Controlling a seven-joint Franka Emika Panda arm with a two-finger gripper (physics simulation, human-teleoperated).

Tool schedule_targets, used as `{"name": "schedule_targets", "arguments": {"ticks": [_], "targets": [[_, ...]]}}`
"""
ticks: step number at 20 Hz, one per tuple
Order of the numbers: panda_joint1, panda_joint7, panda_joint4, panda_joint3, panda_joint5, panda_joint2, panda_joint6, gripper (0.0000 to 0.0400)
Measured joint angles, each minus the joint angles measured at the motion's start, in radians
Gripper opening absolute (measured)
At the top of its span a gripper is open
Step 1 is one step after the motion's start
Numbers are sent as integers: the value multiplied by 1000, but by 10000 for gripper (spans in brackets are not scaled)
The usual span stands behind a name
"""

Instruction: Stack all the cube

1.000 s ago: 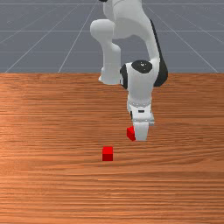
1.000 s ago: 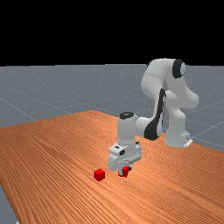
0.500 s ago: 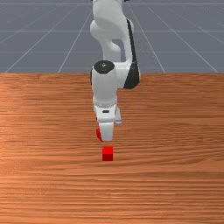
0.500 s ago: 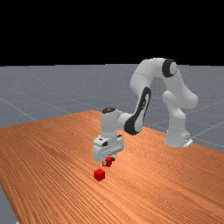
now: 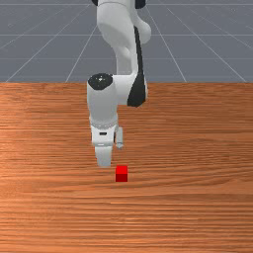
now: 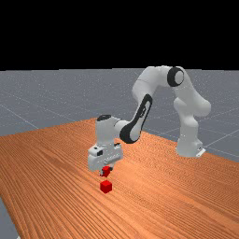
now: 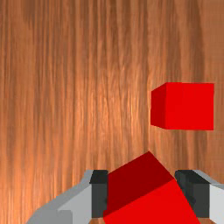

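Observation:
In the far view my gripper (image 6: 106, 172) is above the table, shut on a red cube (image 6: 106, 171). The other red cube (image 6: 106, 186) rests on the wood below it, with a gap between the two. In the front view that resting cube (image 5: 121, 174) lies just to the right of my hand and a bit nearer the camera. The wrist view has my gripper (image 7: 142, 192) with the held cube (image 7: 151, 203) turned at an angle between both pads; the resting cube (image 7: 189, 106) is off to one side, not directly beneath.
The orange-brown table (image 5: 197, 207) extends around the cubes. The arm reaches in from the far view's right, raised over the wood.
My hand has moved toward the left in both the front and far views, carrying the held cube over from beyond the resting cube's right side. The resting cube has stayed put.

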Motion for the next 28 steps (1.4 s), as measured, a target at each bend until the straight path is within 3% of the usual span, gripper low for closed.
{"name": "schedule_targets", "arguments": {"ticks": [5,11,15,21,28], "targets": [[5,6,90,-4,-5,94,-55,227],[3,2,74,-1,-2,119,45,221],[-8,-11,-23,10,9,44,151,222],[11,42,5,-8,7,-8,24,222],[69,93,-5,-5,-13,-9,35,222]]}}
